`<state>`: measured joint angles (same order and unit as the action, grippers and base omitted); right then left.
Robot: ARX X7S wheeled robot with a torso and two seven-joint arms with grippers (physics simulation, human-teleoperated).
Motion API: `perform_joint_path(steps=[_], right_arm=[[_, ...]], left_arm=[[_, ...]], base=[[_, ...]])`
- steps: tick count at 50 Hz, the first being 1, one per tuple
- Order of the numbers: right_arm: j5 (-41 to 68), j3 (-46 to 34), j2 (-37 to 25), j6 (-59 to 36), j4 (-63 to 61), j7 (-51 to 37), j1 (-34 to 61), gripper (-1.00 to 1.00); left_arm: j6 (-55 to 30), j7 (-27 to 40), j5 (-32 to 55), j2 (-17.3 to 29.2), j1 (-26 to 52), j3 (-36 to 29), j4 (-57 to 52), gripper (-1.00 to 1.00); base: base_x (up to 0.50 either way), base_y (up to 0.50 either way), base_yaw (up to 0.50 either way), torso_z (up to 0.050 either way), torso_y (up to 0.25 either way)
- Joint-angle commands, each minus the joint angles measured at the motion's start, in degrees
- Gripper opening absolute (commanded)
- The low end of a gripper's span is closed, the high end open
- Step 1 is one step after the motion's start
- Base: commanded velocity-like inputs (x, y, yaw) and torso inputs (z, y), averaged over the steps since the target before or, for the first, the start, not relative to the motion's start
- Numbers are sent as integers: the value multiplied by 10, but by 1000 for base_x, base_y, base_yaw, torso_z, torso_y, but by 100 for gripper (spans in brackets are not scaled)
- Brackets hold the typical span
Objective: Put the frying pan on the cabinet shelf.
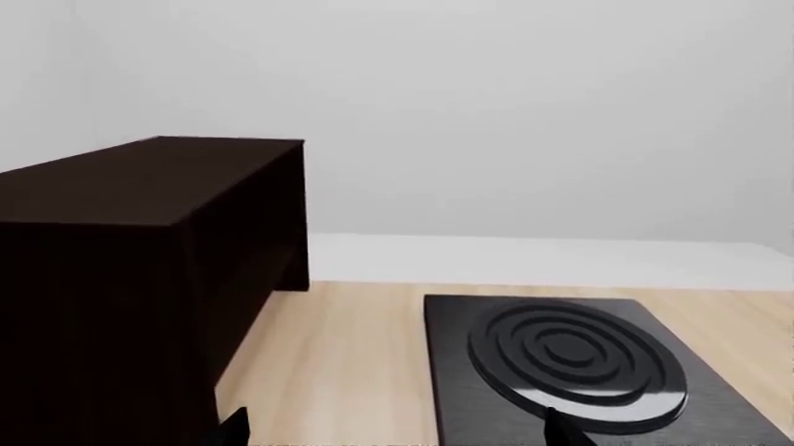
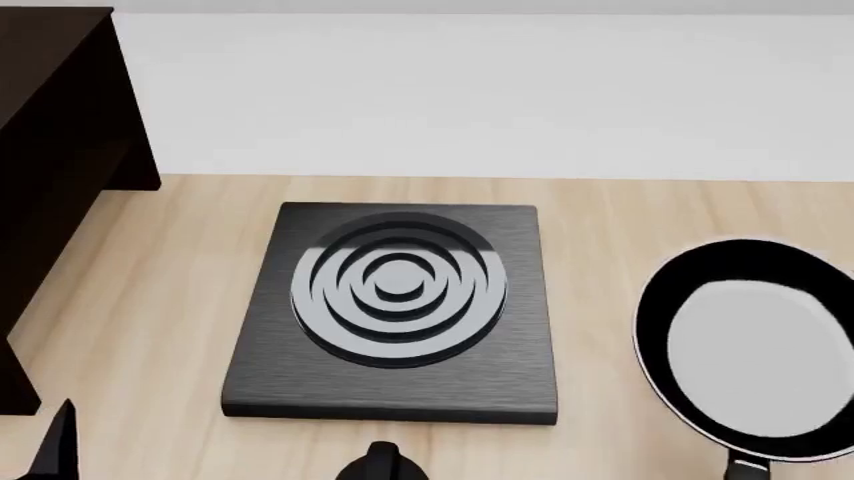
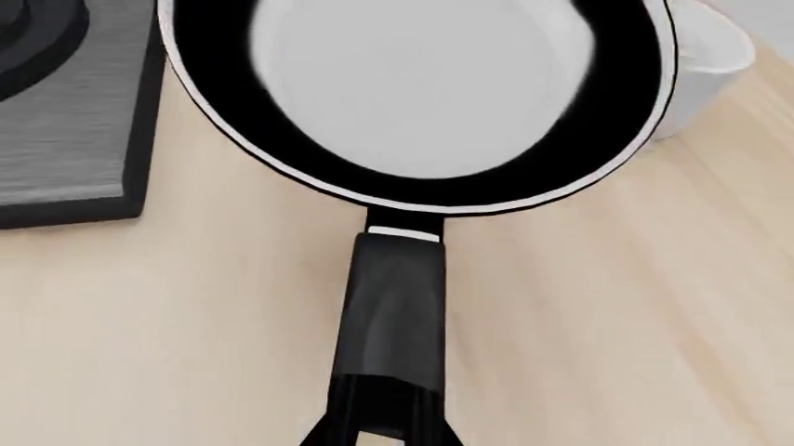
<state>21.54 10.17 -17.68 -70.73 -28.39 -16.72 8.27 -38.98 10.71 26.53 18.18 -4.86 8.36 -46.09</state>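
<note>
— Dark wooden cabinet [image 2: 54, 140] stands at the tabletop's [image 2: 160, 300] left edge, beside the square stove plate [image 2: 400, 390].

— And the frying pan [image 2: 747, 345]?

— Right of the plate, its handle [image 3: 394, 316] pinched by the right gripper [image 3: 378, 432]. Behind it sits a white cup [image 3: 701, 70].

— Left gripper [image 1: 390, 432]?

— Only fingertips show, seemingly spread wide, holding nothing.

No legible text, labels, brands, numbers or signs in any view. Frying pan [image 3: 422, 93], stove plate [image 2: 394, 310], cabinet [image 1: 137, 269], white cup [image 3: 701, 79], tabletop [image 2: 160, 330]: all surfaces unmarked.
</note>
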Motion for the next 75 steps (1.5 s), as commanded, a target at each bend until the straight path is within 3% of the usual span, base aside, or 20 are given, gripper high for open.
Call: perform_joint_path(steps=[1,11,14,18,25,28,32,39,45,50,54,56,59,62,63,69,72,75], right_arm=[[-11,-10,-17,-75,-112,-20,59,-100],[6,-36,-30,-114,-136,-17,125,-100],[17,-61,-43,-133,-130,-6,174,-100],[17,-102,-69,-132,-105,4,227,-100],[50,-127,-73,-141,-86,46,313,-100],[67,-132,-67,-119,-86,71,335,-100],[72,-173,-76,-110,-93,81,355,-100],[81,-212,-89,-82,-103,107,385,-100],[87,-282,-143,-20,-99,185,409,-100],[84,-292,-159,0,-81,206,426,-100],[90,-284,-152,-8,-86,204,438,-100],[95,-283,-149,-9,-90,206,442,-100],[104,-274,-147,-18,-104,206,448,-100],[106,-271,-148,-23,-110,203,446,-100],[106,-271,-148,-21,-111,201,444,-100],[115,-268,-143,-32,-132,194,433,-100],[121,-261,-140,-34,-141,192,429,-100],[127,-254,-135,-38,-157,186,419,-100]], left_arm=[[17,-6,-8,-4,0,-5,9,100],[0,-6,2,2,12,-11,20,100],[-42,-10,21,13,44,-20,34,100],[-66,-1,64,4,81,16,36,100],[-191,11,138,25,202,14,51,100],[-242,29,191,5,251,48,76,100],[-225,-31,210,10,289,24,120,100],[-242,-53,229,15,353,13,174,100],[-299,-45,259,29,396,-1,184,100],[-374,-4,341,18,403,42,156,100],[-429,74,449,-21,418,121,154,100],[-435,65,454,-9,425,105,146,100],[-474,187,613,-31,458,154,210,100],[-437,334,774,-17,468,127,263,100],[-427,352,792,-18,466,122,265,100],[-415,369,867,-14,451,87,242,100],[-366,425,890,-16,439,74,256,100],[-372,412,914,-15,440,64,243,100]], base=[[0,0,0,0,0],[0,0,0,0,2],[0,0,0,0,0],[0,0,0,0,2],[0,0,0,0,2],[0,0,0,0,3],[0,0,0,4,2],[0,0,0,0,1],[0,0,0,0,2],[0,0,0,0,0],[0,0,0,0,3],[0,0,0,0,0],[0,0,0,0,3],[0,0,0,0,0],[0,0,0,0,0],[0,0,0,2,2],[0,0,0,0,3],[0,0,0,0,0]])
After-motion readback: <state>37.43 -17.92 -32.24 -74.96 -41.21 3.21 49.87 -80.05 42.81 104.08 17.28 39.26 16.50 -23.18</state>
